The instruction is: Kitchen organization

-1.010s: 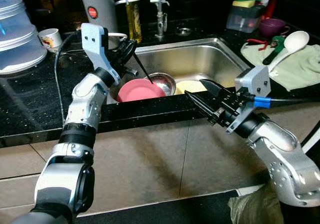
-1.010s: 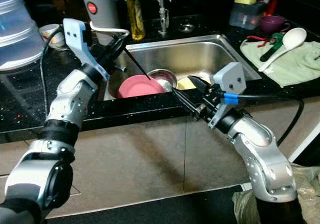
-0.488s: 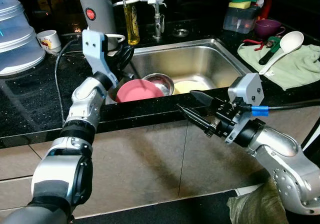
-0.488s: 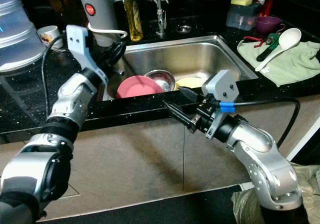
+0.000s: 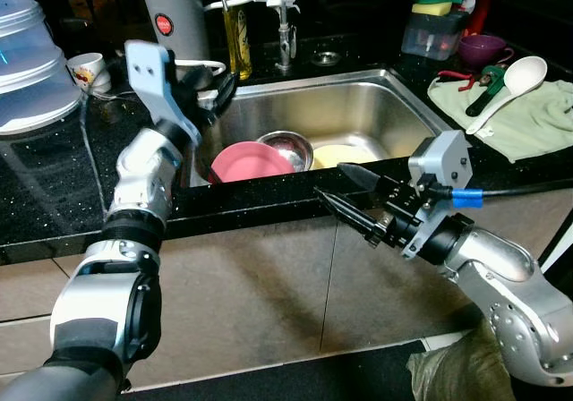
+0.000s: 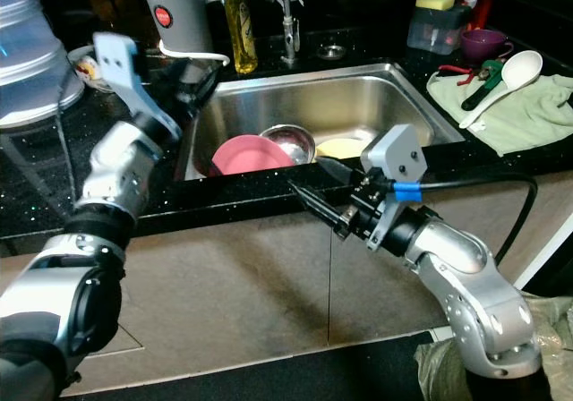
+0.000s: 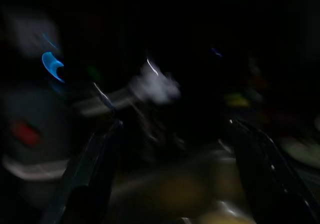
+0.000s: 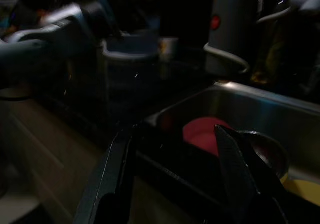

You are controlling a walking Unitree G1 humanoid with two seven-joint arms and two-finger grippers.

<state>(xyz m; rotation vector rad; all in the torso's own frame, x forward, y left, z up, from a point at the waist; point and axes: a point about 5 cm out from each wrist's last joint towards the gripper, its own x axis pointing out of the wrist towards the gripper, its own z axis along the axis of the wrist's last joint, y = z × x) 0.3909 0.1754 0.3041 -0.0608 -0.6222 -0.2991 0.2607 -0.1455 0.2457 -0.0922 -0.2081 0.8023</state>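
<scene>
Since a moment ago: left arm has swung up and out from the sink's left rim toward the tabletop; right arm has barely shifted.
Left hand [image 5: 215, 92]: lifted over the sink's left edge, near the grey kettle [image 5: 175, 12]; fingers look spread in the blurred wrist view, nothing between them.
Right hand [image 5: 351, 195]: hovering just in front of the tabletop edge, below the sink; fingers spread, holding nothing.
Pink plate [image 5: 252, 161]: lying in the steel sink [image 5: 358, 106], against the near wall, just beside the metal bowl [image 5: 286, 147].
How the plate should handle: I judge it stiff and light, likely plastic, maybe wet and slick.
Where I'd take hold: pinch its rim, on the far edge where it stands clear of the sink wall.
Bowl: rigid, smooth, prone to slip; grip across its lip.
</scene>
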